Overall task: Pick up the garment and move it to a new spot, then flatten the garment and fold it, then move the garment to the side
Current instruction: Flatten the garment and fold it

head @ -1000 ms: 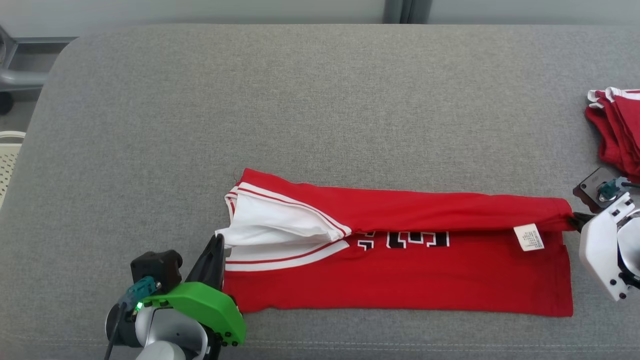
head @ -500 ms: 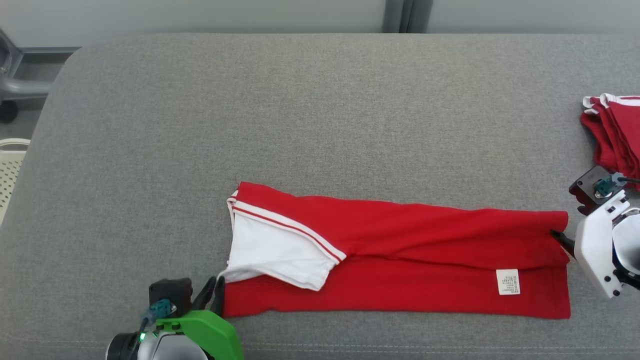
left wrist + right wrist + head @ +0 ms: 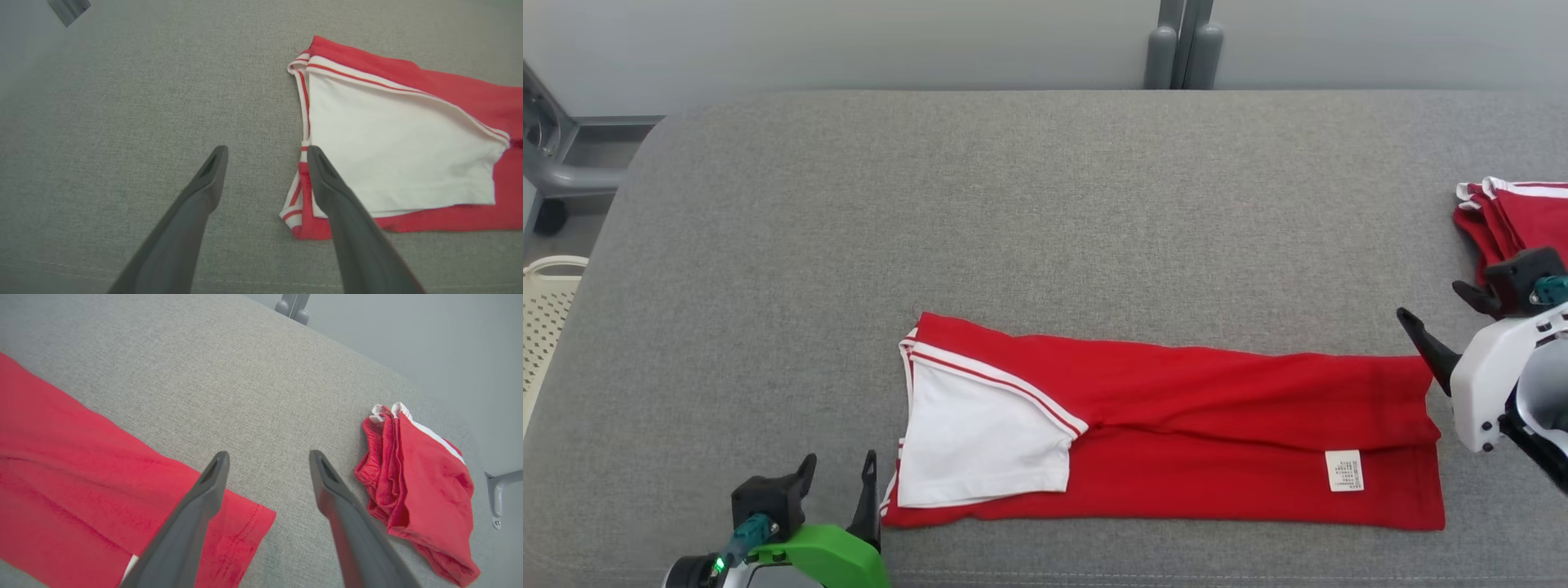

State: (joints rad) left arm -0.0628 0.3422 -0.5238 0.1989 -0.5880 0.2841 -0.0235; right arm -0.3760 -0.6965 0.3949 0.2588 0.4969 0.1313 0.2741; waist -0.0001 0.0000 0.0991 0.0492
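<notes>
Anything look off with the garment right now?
Slightly. The garment has a slanted far edge, leaving the strip wider at its left end, and a care label faces up near the right end. No damage visible.

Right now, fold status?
Left gripper open by sleeve end. Right gripper open by hem end. Shirt folded lengthwise, flat. Other red clothes off right, clear.

A grey fabric-covered surface (image 3: 1013, 204) is spread across the view. A pile of folded red cloth (image 3: 1527, 220) with white trim is laid near its right edge. A white perforated basket (image 3: 546, 314) is seen past its left edge, and two grey posts (image 3: 1186, 53) behind it
</notes>
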